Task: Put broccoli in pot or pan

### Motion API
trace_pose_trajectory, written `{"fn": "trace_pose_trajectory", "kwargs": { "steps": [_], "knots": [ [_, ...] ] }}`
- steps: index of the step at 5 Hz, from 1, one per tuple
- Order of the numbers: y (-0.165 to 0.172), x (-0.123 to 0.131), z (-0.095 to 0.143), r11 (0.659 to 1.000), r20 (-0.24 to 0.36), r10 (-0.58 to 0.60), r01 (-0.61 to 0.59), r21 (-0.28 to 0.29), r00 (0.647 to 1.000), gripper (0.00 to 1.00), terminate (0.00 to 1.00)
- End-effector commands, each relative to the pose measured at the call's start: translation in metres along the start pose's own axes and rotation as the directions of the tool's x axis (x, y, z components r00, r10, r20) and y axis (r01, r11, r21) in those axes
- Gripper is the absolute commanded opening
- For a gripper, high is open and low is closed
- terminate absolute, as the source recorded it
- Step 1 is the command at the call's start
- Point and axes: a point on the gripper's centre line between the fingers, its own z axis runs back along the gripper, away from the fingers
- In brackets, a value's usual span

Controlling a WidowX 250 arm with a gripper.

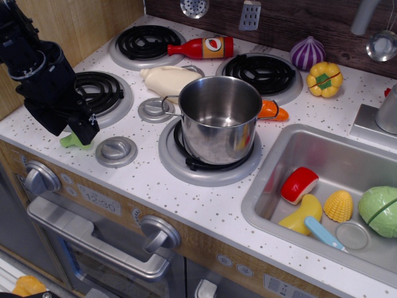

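Observation:
The small light-green broccoli (69, 142) lies on the white counter at the front left, beside the front-left burner; only its left end shows. My black gripper (82, 131) is down right over it and hides most of it. I cannot tell whether the jaws are open or closed on it. The shiny steel pot (220, 121) stands upright and empty on the front-middle burner, well to the right of the gripper.
A grey round knob (116, 151) sits just right of the broccoli. A cream toy (167, 79), a red bottle (201, 47) and an orange carrot (273, 111) lie around the pot. The sink (260, 202) at right holds toy food and a green cabbage (379, 211).

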Motion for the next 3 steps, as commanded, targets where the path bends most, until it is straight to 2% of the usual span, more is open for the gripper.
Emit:
{"fn": "trace_pose_trajectory", "kwargs": {
  "steps": [1,3],
  "knots": [
    [0.012,0.009,0.003,0.998,0.025,-0.046,0.045,0.052,0.999,1.0,0.0],
    [0.024,0.013,-0.005,0.989,0.032,-0.094,0.09,0.116,0.995,1.0,0.0]
  ]
}}
